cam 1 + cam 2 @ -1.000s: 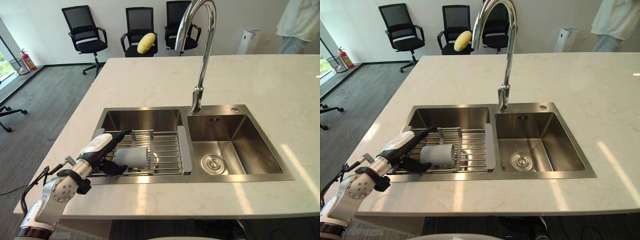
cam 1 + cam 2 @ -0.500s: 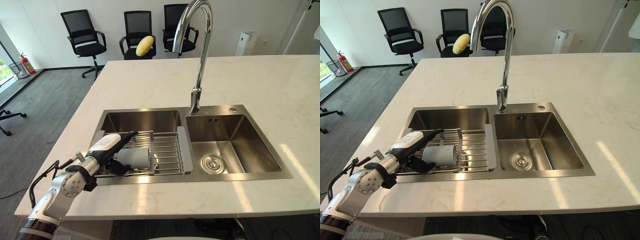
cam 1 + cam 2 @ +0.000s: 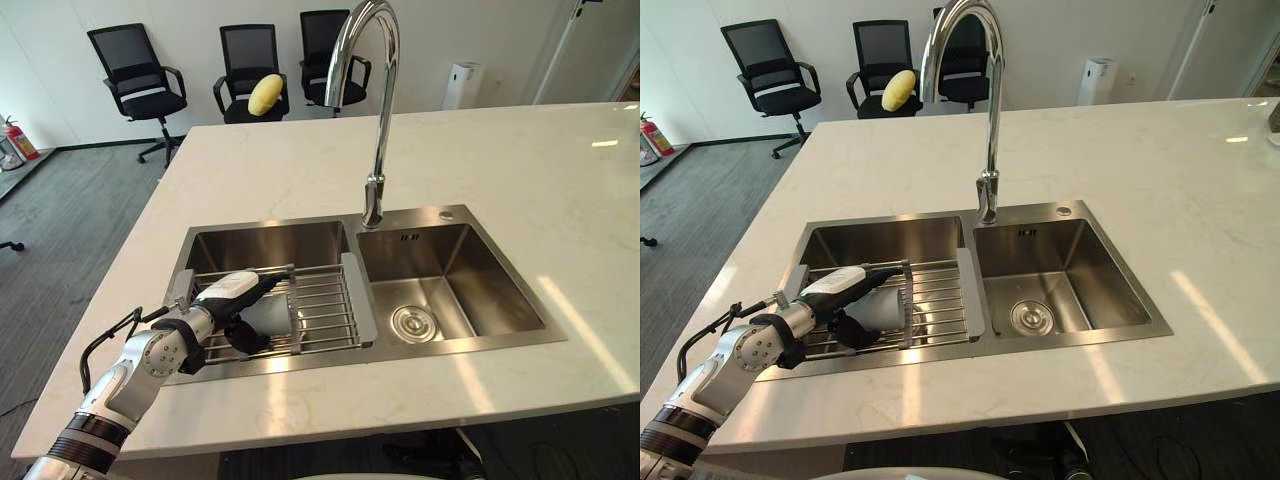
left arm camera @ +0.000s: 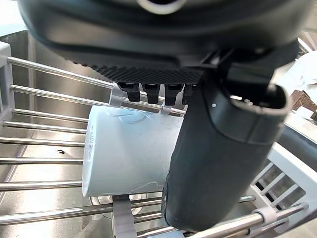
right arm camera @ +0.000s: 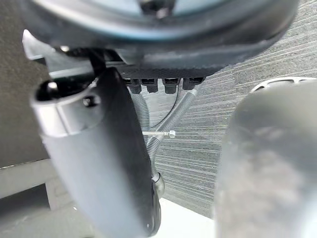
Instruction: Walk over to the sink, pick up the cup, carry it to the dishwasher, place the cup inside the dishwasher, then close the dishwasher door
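A pale grey cup point(image 3: 270, 313) lies on its side on the wire rack point(image 3: 326, 308) over the left basin of the steel sink point(image 3: 466, 345). My left hand point(image 3: 226, 296) reaches in from the lower left. Its fingers lie straight along the top of the cup and its thumb point(image 4: 218, 148) stands beside the cup's wall point(image 4: 124, 153), so the hand is open around the cup. My right hand point(image 5: 101, 148) hangs over grey floor in the right wrist view, fingers relaxed and holding nothing.
A tall chrome faucet point(image 3: 378, 120) rises behind the divider between the basins. The right basin point(image 3: 440, 290) has a drain point(image 3: 412, 322). Pale stone counter point(image 3: 520, 180) surrounds the sink. Three black office chairs point(image 3: 130, 75) stand at the back, one bearing a yellow cushion point(image 3: 265, 93).
The camera has swung, shifting the whole scene left, and the person at the upper right is out of frame. My left hand has moved further over the cup, still open.
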